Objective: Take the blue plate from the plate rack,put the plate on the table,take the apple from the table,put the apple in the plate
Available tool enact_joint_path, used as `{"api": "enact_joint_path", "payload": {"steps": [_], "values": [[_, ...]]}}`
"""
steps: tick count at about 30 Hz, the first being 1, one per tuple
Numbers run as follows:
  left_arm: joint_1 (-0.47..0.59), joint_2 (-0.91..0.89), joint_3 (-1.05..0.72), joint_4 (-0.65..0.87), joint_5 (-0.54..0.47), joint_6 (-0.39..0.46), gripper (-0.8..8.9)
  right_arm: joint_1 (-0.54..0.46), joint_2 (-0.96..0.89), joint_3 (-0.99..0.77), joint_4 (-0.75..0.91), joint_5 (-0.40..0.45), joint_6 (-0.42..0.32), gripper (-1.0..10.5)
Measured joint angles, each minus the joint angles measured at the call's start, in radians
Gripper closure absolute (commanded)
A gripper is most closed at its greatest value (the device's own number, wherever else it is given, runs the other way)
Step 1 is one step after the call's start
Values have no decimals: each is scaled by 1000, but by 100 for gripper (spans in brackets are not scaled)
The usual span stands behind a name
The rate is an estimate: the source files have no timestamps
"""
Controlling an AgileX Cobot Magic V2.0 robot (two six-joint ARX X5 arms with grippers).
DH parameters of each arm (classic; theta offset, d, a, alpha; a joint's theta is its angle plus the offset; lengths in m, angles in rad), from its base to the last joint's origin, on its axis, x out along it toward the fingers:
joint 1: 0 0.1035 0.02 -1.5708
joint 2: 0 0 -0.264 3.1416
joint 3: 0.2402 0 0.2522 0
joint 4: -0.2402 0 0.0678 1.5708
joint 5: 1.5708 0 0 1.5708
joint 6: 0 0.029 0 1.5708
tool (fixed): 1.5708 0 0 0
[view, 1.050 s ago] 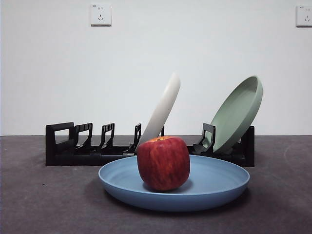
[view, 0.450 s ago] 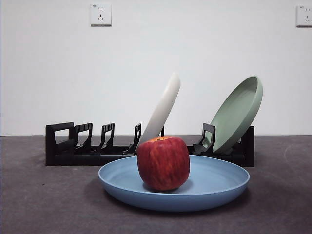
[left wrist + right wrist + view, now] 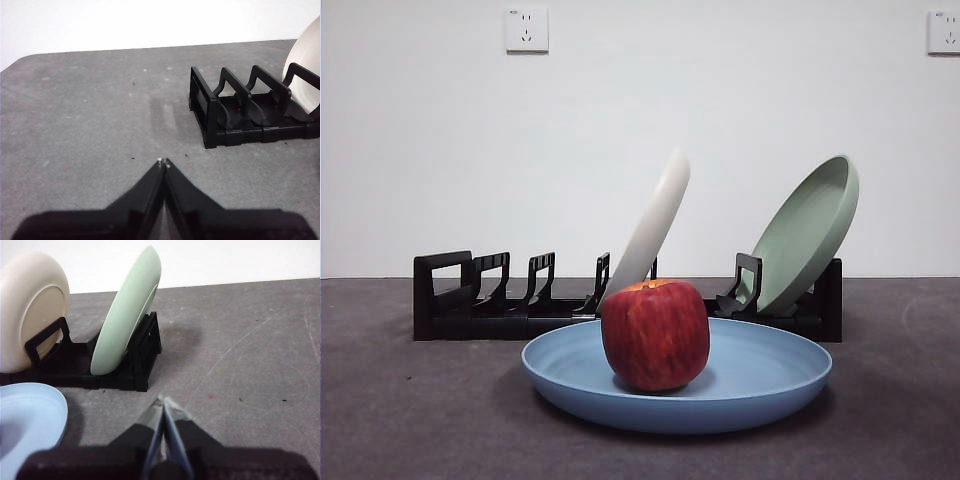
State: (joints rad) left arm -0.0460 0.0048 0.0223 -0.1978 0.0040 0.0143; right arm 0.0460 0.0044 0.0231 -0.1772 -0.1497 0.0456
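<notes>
White wall, dark grey counter (image 3: 410, 420). Item: apple (image 3: 655, 334), lower centre of the front view, seated upright in the blue plate (image 3: 760, 385), which lies flat just before the plate rack (image 3: 500, 310), so I judge the task finished. Rack retains cream plate (image 3: 655, 222) and green plate (image 3: 807, 233), leaning in slots. My left end effector (image 3: 163, 162) and right end effector (image 3: 162, 401): both clenched, empty, parked over bare counter.

Cream plate (image 3: 655, 222), green plate (image 3: 808, 232) — both tilted
</notes>
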Motion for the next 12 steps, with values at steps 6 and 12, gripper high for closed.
{"api": "enact_joint_path", "payload": {"steps": [6, 12], "values": [[0, 0, 0, 0, 0, 0, 815, 0, 0, 0, 0, 0, 4, 946], [0, 0, 0, 0, 0, 0, 815, 0, 0, 0, 0, 0, 8, 946]]}}
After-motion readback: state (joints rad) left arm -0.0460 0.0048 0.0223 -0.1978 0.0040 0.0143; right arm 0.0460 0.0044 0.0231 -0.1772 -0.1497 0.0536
